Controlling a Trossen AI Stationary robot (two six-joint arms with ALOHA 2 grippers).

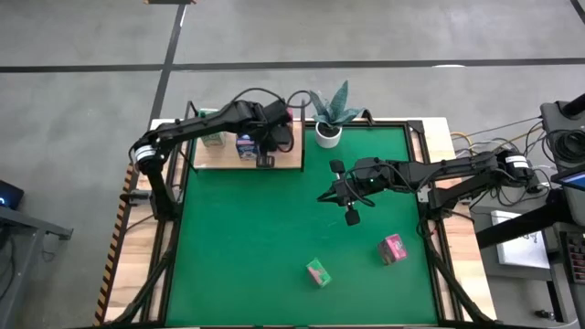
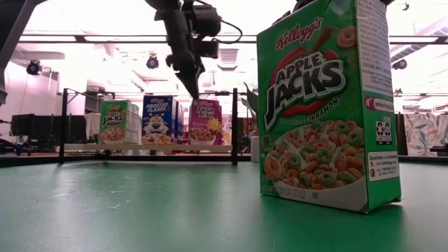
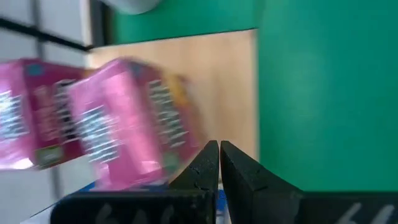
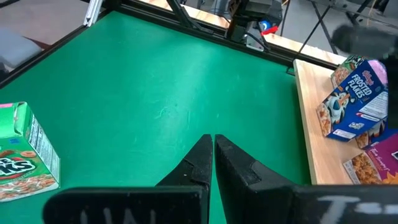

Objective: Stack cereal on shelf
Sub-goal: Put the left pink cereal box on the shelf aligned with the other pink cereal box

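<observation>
Nearest on the green counter (image 1: pixel 247 247) stood a green cereal box (image 1: pixel 318 272) and, beside it, a pink cereal box (image 1: pixel 393 249). Farther back, the right hand (image 1: pixel 353 217) hovered over mid-counter, fingers pressed together and empty. Farthest, the left hand (image 1: pixel 265 161), likewise pinched closed on nothing, hung over the shelf (image 1: pixel 283 157) by a blue cereal box (image 1: pixel 245 146) and other cartons.

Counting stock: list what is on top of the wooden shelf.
On the shelf stand green, blue and pink boxes. The shut left gripper hangs over it; its arm covers part of the board, so more may be hidden.
</observation>
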